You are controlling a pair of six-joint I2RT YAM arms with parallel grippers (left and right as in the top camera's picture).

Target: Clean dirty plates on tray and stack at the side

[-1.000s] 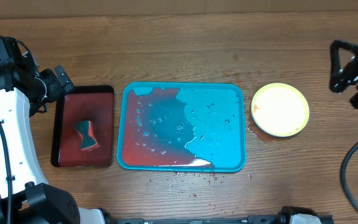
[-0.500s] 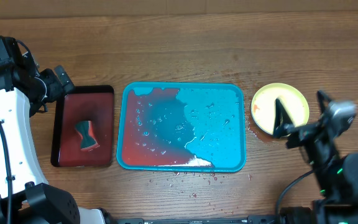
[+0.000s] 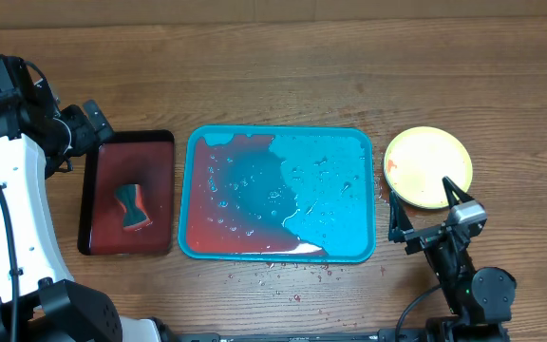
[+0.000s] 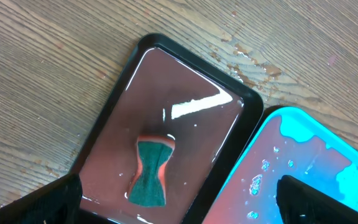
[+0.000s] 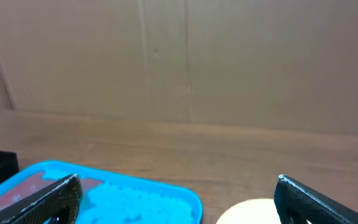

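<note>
The turquoise tray (image 3: 340, 161) lies mid-table with no plate on it, only red sauce water and droplets. It also shows in the left wrist view (image 4: 328, 143) and the right wrist view (image 5: 135, 196). A round plate (image 3: 428, 167) with a yellow-green rim and pale centre sits on the table to the tray's right; its edge shows in the right wrist view (image 5: 253, 214). I cannot tell if other plates lie under it. No light blue plate shows. My right gripper (image 3: 429, 211) (image 5: 176, 199) is open and empty at the plate's near edge. My left gripper (image 3: 88, 122) (image 4: 179, 186) is open and empty above the dark red tray.
A black-rimmed dark red tray (image 3: 98, 195) (image 4: 191, 81) holding liquid lies left of the turquoise tray. A green and orange sponge (image 3: 133, 207) (image 4: 151, 171) lies in it. Sauce spots mark the wood (image 3: 292, 275) in front of the turquoise tray and beside the plate.
My right arm has swung from the far right edge down to the front right, and its open gripper now sits at the plate's near edge. The left arm has not moved.
</note>
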